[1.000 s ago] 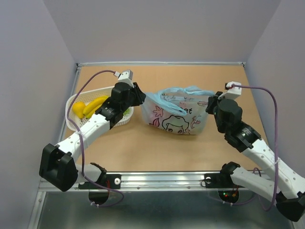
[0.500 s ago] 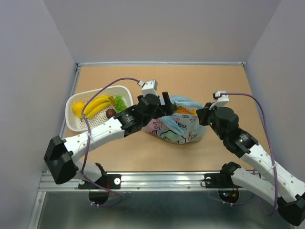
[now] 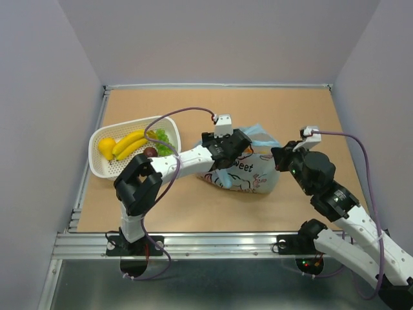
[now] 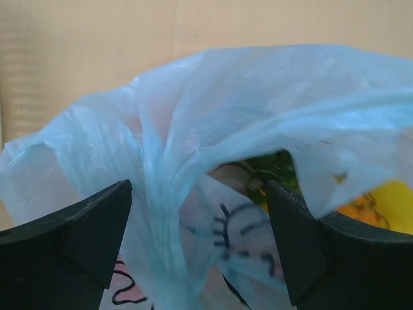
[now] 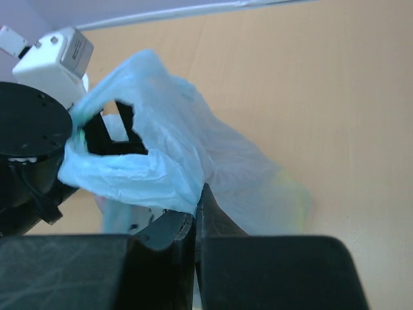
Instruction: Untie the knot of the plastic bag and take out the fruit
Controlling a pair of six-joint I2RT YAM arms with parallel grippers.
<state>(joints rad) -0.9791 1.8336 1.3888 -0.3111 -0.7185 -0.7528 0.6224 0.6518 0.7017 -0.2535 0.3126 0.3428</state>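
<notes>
The light-blue plastic bag [image 3: 250, 173] with the word "sweet" lies mid-table. Its mouth gapes, and the knot is not in view. My left gripper [image 3: 242, 143] is open and reaches into that mouth from the left. In the left wrist view the gripper [image 4: 199, 194] straddles a bunched strand of bag film [image 4: 158, 219] without pinching it. Past the film I see fruit: something green [image 4: 279, 165] and something yellow [image 4: 390, 206]. My right gripper [image 3: 279, 157] is shut on the bag's right rim. The right wrist view shows the gripper [image 5: 197, 197] with the film [image 5: 148, 174] pinched at its tips.
A white slotted basket [image 3: 97, 166] stands at the left with bananas [image 3: 129, 143], a lemon [image 3: 106, 148], green grapes [image 3: 161, 137] and a dark plum [image 3: 150, 152]. Grey walls close the table on three sides. The left forearm stretches from the basket to the bag.
My left gripper moved right from the bag's left edge, opened wide and now sits in the bag's mouth. The right gripper stayed shut on the rim; the bag shifted slightly toward me.
</notes>
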